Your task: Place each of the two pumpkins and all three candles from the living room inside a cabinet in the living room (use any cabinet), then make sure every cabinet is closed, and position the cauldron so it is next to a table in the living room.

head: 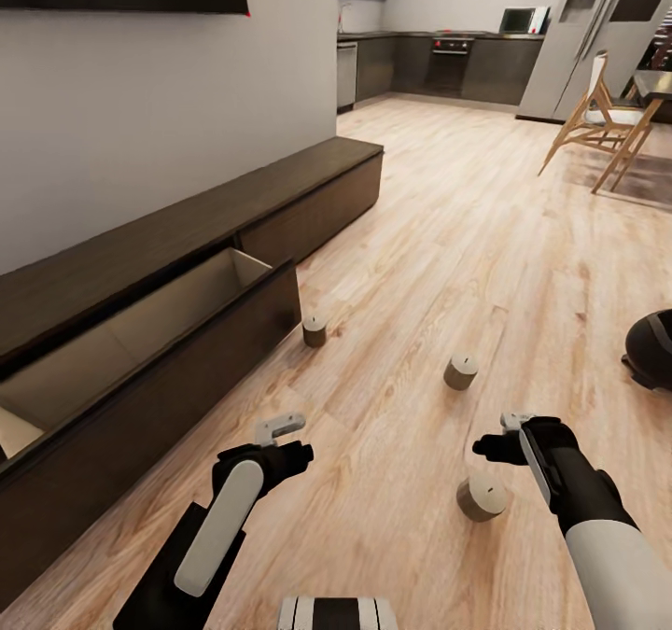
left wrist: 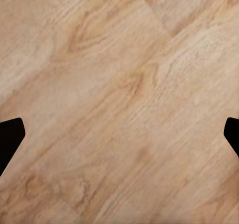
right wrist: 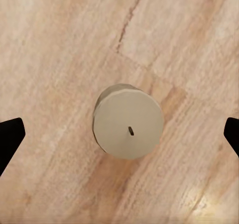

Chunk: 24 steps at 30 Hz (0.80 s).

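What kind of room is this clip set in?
Probably an open-plan home: a living area with wood floor and a low TV cabinet, one drawer open, running into a dark kitchen behind. Three candles stand on the floor.

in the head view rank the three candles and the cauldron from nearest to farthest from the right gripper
1. Nearest candle, on the floor just beside and below the right gripper.
2. Middle candle, farther ahead on the floor.
3. Cauldron, at the right edge, about as far as the middle candle; too close to call.
4. Candle by the open drawer, leftward, farthest.
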{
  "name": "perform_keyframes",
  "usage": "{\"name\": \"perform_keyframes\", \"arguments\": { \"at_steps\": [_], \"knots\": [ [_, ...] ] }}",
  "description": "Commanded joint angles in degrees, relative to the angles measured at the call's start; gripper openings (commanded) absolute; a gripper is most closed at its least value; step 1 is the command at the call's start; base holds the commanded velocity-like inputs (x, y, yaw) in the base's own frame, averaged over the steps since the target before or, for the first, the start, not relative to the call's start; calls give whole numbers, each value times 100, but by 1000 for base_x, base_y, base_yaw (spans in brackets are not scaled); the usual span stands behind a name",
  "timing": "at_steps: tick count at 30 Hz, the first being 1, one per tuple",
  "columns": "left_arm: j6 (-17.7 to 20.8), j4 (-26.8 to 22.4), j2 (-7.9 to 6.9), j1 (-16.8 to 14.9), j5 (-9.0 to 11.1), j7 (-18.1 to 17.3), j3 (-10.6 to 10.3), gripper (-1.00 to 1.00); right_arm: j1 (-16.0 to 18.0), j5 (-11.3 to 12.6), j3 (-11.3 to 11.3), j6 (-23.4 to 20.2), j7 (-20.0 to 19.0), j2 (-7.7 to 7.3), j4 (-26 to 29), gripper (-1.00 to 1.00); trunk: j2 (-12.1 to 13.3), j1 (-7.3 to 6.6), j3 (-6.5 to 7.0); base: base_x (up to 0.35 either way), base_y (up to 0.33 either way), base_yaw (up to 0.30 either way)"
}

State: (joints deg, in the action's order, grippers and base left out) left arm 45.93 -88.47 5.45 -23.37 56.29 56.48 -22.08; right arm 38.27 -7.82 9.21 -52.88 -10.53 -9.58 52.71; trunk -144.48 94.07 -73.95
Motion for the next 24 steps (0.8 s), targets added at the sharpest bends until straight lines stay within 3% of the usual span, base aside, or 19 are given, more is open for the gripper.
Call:
{"name": "perform_keyframes", "arguments": {
  "at_steps": [1, 9, 15, 20, 24],
  "knots": [
    [-3, 3, -2, 2, -4, -7, 0, 100, 3, 0, 0, -5, 0, 0, -3, 100, -2, 2, -23, 0, 0, 0],
    [-29, 37, -8, 7, -29, -33, 9, 100, 75, 10, 7, -19, 10, -3, -120, 100, -12, 23, -200, 0, 0, 0],
    [-26, 48, -2, 7, -2, -27, 11, 100, 1087, 29, 16, 49, 16, -34, -1673, 100, -20, 38, -333, 0, 0, 0],
    [-8, -38, -7, 8, 3, 15, -9, 100, 1416, 39, 19, 308, 38, -41, -2297, 100, -27, 51, -444, 0, 0, 0],
    [35, -214, 2, -11, 7, 32, -27, 100, 1494, 45, 21, 410, 47, -51, -2432, 100, -32, 61, -532, 0, 0, 0]
  ]
}}
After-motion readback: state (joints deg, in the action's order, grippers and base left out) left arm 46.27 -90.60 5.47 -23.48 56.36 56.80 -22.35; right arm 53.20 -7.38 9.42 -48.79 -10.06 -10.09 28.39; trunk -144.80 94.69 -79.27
